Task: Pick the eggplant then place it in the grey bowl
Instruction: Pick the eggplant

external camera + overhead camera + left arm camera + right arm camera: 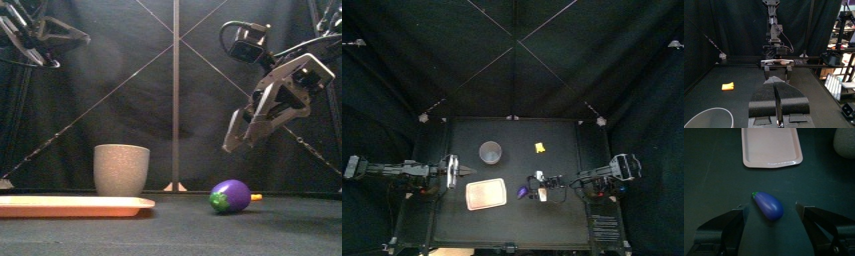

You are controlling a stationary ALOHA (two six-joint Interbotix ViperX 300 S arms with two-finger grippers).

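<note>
Top view, eggplant: purple, lying near the middle of the counter, a little toward its front edge and just beside the pink tray.
Top view, grey bowl: upright toward the back edge, left of the middle, apart from the eggplant.
Top view, yellow toy: toward the back edge, clear of the task.
Front view, right tool: hangs tilted above the eggplant, not touching it.
Left wrist view, left tool: jaws together on nothing, resting at the left edge.
Right wrist view, right tool: jaws apart, with the eggplant seen below between them.
Handling: likely a light, stiff toy whose smooth, rounded skin may slip.
Hold: best across the fat middle, not the tapered green end.
</note>
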